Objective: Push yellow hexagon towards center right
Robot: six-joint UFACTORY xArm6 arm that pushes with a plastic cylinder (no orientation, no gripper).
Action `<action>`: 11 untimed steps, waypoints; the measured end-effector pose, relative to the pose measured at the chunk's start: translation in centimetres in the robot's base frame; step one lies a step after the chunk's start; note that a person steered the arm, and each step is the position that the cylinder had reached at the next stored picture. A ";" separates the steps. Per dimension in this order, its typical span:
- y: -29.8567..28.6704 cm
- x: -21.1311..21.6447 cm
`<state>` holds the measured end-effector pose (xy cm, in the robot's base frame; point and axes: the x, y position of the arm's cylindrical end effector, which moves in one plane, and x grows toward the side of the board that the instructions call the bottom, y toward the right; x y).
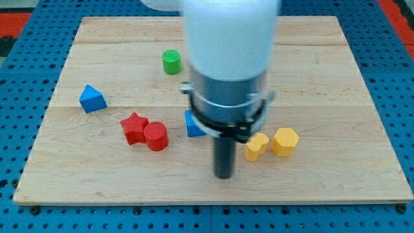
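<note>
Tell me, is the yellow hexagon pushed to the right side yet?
Not yet. The yellow hexagon sits low, right of centre, close to another yellow block. My tip rests to their left, not touching either. What's left: pushing the hexagon further right and up.

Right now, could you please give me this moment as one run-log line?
tip: left of yellow hexagon, apart | second yellow block: between them, beside hexagon | hexagon: right of board centre, low | push: not yet in contact

Hexagon [285,141] right of my tip [223,175] — near.
</note>
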<state>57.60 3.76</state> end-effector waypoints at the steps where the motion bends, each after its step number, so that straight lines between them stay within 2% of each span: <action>1: 5.9 -1.0; 2: 10.1 -1.7; 4: 6.3 -3.0; 6: 4.5 -6.1; 7: 0.9 -6.9; 8: 3.9 -8.7; 9: 9.2 -9.0; 10: 10.6 -7.7; 11: 8.9 -4.6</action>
